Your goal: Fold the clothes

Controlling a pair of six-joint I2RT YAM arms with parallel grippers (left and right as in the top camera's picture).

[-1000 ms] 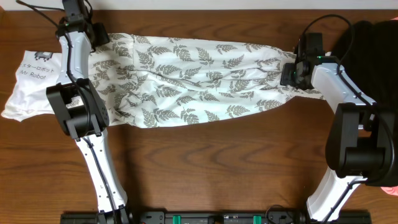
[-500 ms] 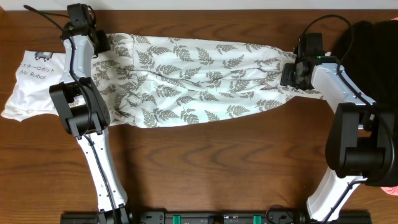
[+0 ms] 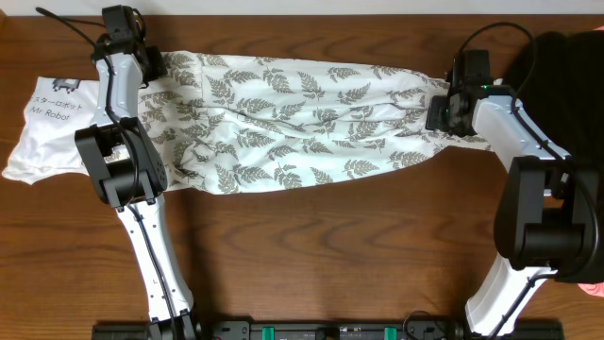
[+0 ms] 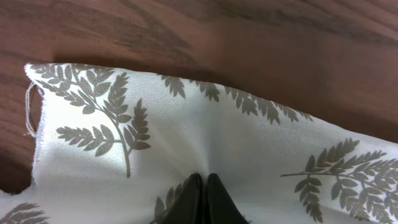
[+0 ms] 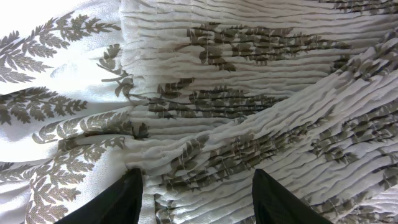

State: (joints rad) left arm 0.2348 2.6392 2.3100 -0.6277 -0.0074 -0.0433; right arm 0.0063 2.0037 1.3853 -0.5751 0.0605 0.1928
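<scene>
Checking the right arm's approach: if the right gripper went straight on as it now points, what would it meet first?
Most likely the gathered part of the fern-print garment, directly ahead of the right gripper, whose jaws stand open; how close is unclear.

Fabric: the clothes (image 3: 302, 118) are thin, matt white cloth with a grey fern print. The cloth is smooth at the left gripper (image 4: 204, 179), with a loose thread at the hem. It is finely pleated and ribbed at the right gripper (image 5: 198, 174).

Both grippers: black, smooth, faint sheen, apparently plastic.

The table (image 3: 330, 246): dark brown wood grain, satin finish.

The white shirt (image 3: 42, 142): matt cloth.

The black garment (image 3: 566, 52): matt cloth.

The arm shells (image 3: 142, 236): glossy white plastic.
</scene>
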